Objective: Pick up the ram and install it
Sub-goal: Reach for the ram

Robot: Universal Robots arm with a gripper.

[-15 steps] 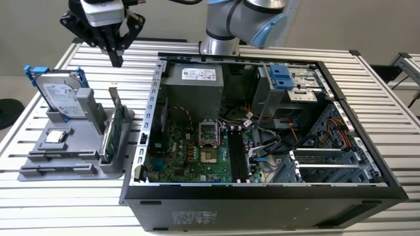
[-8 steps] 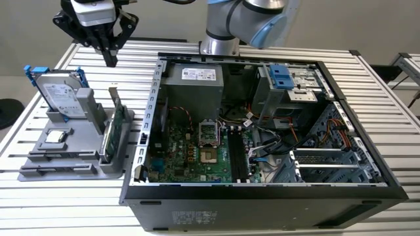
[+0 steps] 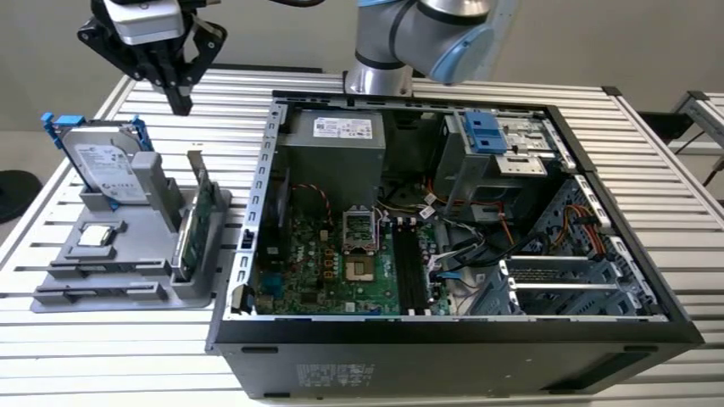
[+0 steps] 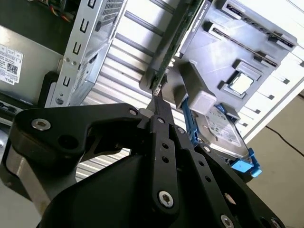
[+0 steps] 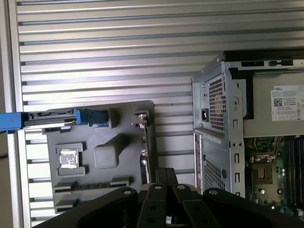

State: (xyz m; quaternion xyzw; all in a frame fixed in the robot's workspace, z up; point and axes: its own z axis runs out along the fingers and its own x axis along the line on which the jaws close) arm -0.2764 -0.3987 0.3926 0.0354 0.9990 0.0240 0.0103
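- Slatted table (image 3: pixel 114 356) lies bare around the holder (image 3: pixel 125 292).
- Drive (image 3: pixel 108 165) stands upright, beside and below the gripper (image 3: pixel 181 106), whose jaws are closed on nothing.
- Ram (image 3: pixel 183 250), apparently on edge in the holder, is well below the jaws, just beside the green card (image 3: pixel 207 212).
- Open case (image 3: pixel 453 356) wall stands close beyond the card.

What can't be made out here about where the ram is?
Long black memory slots on the green motherboard: exterior view, too small and dark to tell whether filled.
Front slots of the grey plastic holder tray: exterior view, too small to tell contents; first wrist view, the black gripper partly covers them.
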